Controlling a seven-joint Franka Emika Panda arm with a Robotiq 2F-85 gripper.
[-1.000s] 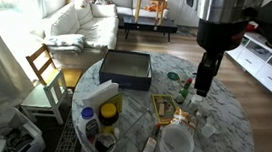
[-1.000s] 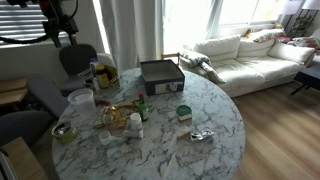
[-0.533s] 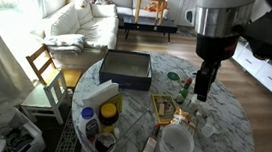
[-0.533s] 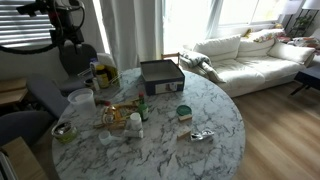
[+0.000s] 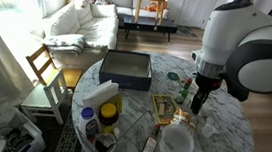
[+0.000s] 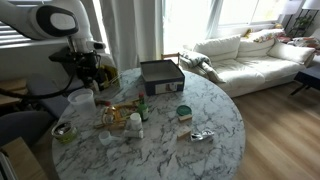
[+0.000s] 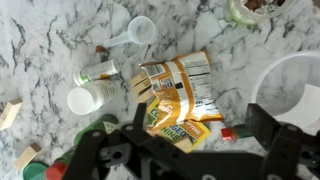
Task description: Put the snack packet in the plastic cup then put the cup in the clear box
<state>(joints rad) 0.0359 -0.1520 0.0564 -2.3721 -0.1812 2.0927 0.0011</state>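
**Robotiq gripper** (image 7: 185,140): jaws spread wide, poised above the snack packet, gripping nothing.

**Crinkled orange-and-yellow foil snack packet** (image 7: 175,95): lies flat on the round white marble table (image 5: 226,135).

**Wide, round, translucent whitish plastic cup** (image 5: 178,142): upright, just beside the packet.

**Small white plastic scoop** (image 7: 135,35): near the packet, apart from it.

**Large shallow clear box, pale grey inside** (image 5: 125,82): well beyond the packet, at the table's far edge.

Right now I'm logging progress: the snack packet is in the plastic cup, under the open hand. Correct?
No. The snack packet is not in the plastic cup; it lies on the marble table beside it, under the open hand, as the wrist view shows.
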